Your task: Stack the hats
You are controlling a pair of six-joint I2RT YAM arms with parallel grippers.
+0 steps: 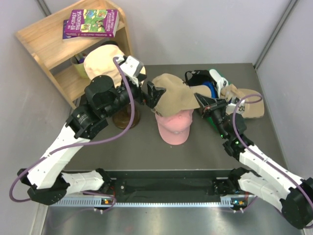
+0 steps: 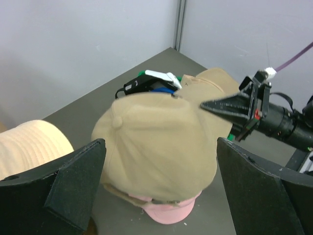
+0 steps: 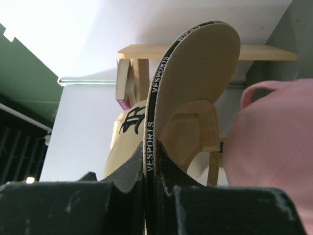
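Held jaws of left gripper (image 2: 161, 143) wide apart near tan cap (image 1: 176, 95). Pinched its brim with right gripper (image 1: 201, 104), over pink cap (image 1: 173, 128).

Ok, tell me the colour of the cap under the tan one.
Pink. The pink cap shows best in the top external view, beneath the tan cap.

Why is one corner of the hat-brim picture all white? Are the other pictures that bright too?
Right wrist view: looking up past the tan cap pinched in the right pincer, the top left corner is washed out white, probably by a bright light. Left wrist view: even light and no glare, though the close fingers of the left pincer look dark and soft. Top view: evenly lit and sharp.
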